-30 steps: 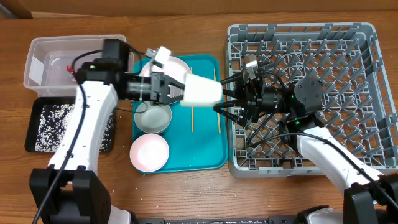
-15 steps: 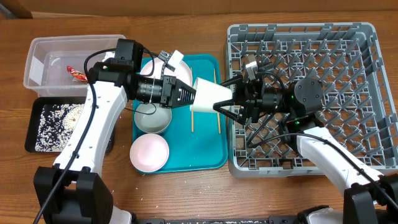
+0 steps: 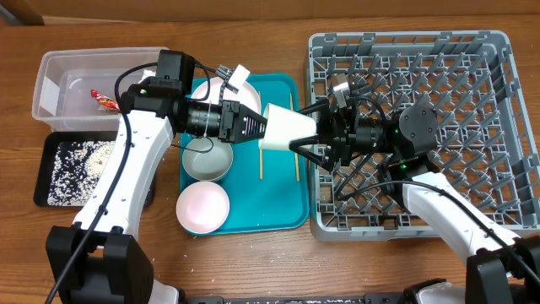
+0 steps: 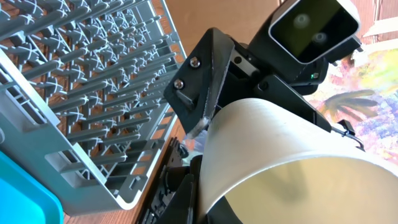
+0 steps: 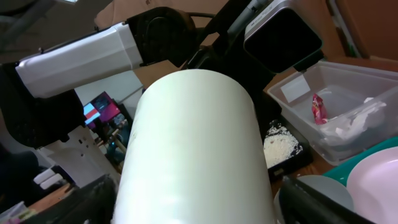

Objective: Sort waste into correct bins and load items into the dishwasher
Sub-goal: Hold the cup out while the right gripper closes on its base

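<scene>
left gripper (image 3: 256,127) and right gripper (image 3: 304,130) level at cup (image 3: 285,127)

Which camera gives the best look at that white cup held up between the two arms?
The overhead view: the white cup shows whole, lying sideways in mid-air. The left wrist view crops the cup at the frame's edge; the right wrist view shows only its outer wall, filling the middle of the picture.

Bright, even light, soft shadows; the close white cup (image 5: 193,155) looks slightly soft.
</scene>
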`<state>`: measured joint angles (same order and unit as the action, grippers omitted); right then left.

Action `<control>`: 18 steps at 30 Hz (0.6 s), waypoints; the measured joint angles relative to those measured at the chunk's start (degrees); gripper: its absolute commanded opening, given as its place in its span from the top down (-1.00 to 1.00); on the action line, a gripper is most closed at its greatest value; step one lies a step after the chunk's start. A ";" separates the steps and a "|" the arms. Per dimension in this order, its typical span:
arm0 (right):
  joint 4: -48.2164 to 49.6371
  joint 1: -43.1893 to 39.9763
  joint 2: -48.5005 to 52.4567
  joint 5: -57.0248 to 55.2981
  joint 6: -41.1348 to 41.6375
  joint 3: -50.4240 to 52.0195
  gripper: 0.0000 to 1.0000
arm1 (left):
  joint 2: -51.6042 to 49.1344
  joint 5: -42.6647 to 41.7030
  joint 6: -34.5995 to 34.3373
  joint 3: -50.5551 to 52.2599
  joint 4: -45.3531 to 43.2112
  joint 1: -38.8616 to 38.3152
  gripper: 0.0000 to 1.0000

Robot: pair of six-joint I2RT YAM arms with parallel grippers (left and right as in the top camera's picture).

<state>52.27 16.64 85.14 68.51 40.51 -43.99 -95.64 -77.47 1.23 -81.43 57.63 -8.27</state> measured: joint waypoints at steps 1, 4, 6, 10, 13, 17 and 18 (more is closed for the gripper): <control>0.00 0.00 0.00 -0.02 -0.04 0.00 -0.59 | 0.00 -0.07 0.00 0.00 0.00 0.00 0.92; -0.02 0.00 0.00 -0.22 -0.02 0.00 -0.53 | 0.00 -0.11 0.00 0.00 -0.04 0.00 0.92; 0.00 0.00 0.00 -0.42 -0.02 0.00 -0.46 | 0.00 -0.11 0.00 0.00 -0.22 0.00 0.92; 0.04 0.00 0.00 -0.52 0.11 0.00 -0.26 | 0.00 -0.04 0.02 0.00 -0.68 0.00 0.78; -0.02 0.00 0.00 -0.81 0.24 0.00 -0.24 | 0.00 -0.15 -0.37 0.00 -0.87 0.00 0.42; -0.02 0.00 0.00 -1.46 0.11 0.00 -0.17 | 0.00 -0.46 -0.98 0.00 -1.70 0.00 0.01; -0.02 0.00 0.00 -1.55 0.11 0.00 -0.12 | 0.00 -0.59 -0.98 0.00 -1.92 0.00 -0.04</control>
<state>52.25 16.64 85.14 66.96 40.62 -43.99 -95.64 -78.06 0.25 -81.43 55.70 -8.27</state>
